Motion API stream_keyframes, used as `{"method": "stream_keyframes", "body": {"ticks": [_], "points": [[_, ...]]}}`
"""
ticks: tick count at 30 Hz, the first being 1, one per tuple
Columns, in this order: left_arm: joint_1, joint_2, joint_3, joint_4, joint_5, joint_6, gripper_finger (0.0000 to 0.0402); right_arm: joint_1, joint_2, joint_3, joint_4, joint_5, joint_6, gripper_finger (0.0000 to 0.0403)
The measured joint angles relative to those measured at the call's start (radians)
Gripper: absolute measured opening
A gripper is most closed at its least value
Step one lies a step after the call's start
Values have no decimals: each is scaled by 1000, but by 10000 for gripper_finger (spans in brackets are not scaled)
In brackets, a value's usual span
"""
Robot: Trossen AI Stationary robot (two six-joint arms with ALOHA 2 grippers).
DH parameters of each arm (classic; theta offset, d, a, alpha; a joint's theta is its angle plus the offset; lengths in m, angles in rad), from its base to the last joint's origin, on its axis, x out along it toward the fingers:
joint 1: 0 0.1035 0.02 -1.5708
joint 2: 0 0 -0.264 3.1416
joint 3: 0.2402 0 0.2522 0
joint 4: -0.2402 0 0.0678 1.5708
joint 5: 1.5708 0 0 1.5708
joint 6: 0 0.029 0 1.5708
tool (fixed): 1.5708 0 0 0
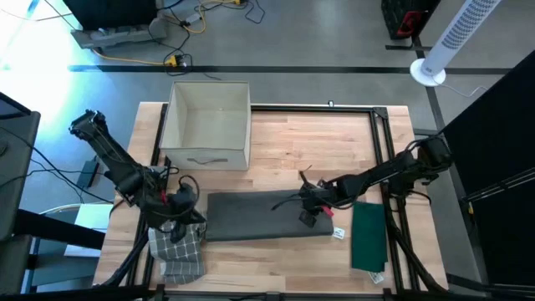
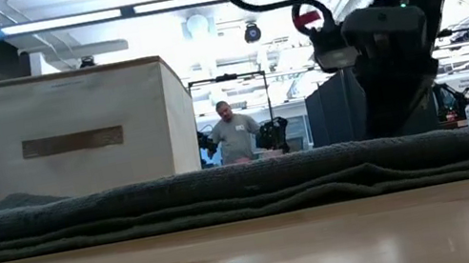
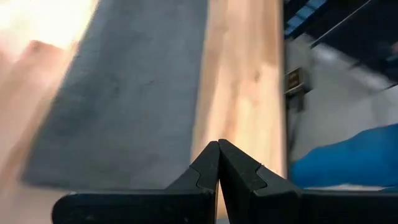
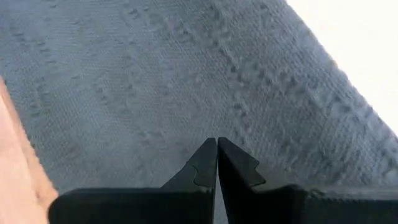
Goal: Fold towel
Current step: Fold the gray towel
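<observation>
A dark grey towel (image 1: 263, 216) lies flat near the front of the wooden table (image 1: 334, 142). It is already folded into a long strip, and from the low camera you can see a few layers stacked on top of each other. That is likely why it looks so thick and neat.

The left gripper (image 3: 218, 163) sits at the left end of the towel, close to the table edge. Its two fingers are pressed together with nothing between them. I think it is there to line up with that end for the next fold.

The right gripper (image 4: 216, 163) is over the right part of the towel, right above the cloth. Its fingers are pressed together too, and I see no cloth caught in them. It may be pushing the towel flat, but I cannot tell if it touches.

A checked cloth (image 1: 177, 251) lies at the near left corner, wholly on the table, just beside the left arm. A green folded cloth (image 1: 368, 237) rests at the near right side. They look like other towels put out of the way. An open beige box (image 1: 207, 124) stands at the far left side, maybe for finished towels. A person (image 2: 235, 133) is far back in the room.
</observation>
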Motion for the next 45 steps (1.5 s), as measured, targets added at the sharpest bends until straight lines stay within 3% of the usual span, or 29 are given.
{"method": "stream_keyframes", "body": {"ticks": [4,10,18,20,23,29,34,41,45], "points": [[12,-53,-71,77,-8,36,0,-1,-10,0,-99,1,20,0],[89,-75,-78,95,8,137,0,-11,-33,-39,-192,-11,29,0],[182,-75,-77,126,89,206,0,-73,-177,-100,-278,12,40,0],[197,-75,-77,124,95,214,0,-91,-226,-91,-280,-25,43,0],[217,-75,-77,124,103,227,0,-98,-286,-26,-386,-25,185,0],[241,-75,-77,122,118,275,0,-73,-310,157,-769,6,531,3],[244,-75,-77,124,121,327,0,-69,-308,144,-792,-107,625,48],[243,-75,-77,124,150,363,0,-77,-303,34,-765,-72,741,158],[243,-75,-77,123,153,376,0,-92,-302,-31,-666,-72,756,195]]}}
